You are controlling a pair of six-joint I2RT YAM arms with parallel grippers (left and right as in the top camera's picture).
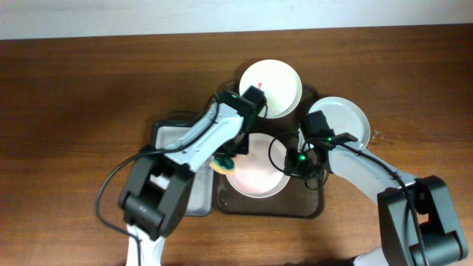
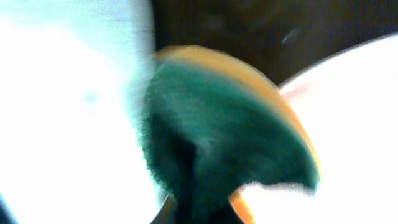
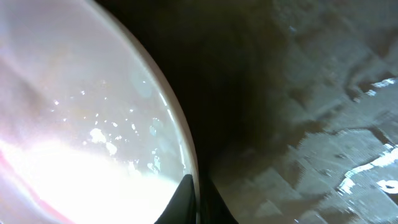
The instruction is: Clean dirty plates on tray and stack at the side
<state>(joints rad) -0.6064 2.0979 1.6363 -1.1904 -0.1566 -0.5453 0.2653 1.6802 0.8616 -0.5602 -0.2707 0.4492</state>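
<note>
Sponge [image 2: 230, 137] being clamped tight in left jaws, arm hanging outstretched over worktop [image 1: 74, 89] | right jaws pinching shut on plate [image 3: 81, 124] rim, arm sitting bent over tray [image 1: 310, 209]

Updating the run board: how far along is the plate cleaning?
Done: two plates sit off the tray on the table. The right plate looks clean; the far plate shows a red mark. In hand: the right claw pinches the rim of the pinkish plate on the brown tray, and the left claw holds the sponge at its edge. Left: finish wiping, then stack; nothing is stacked yet.
</note>
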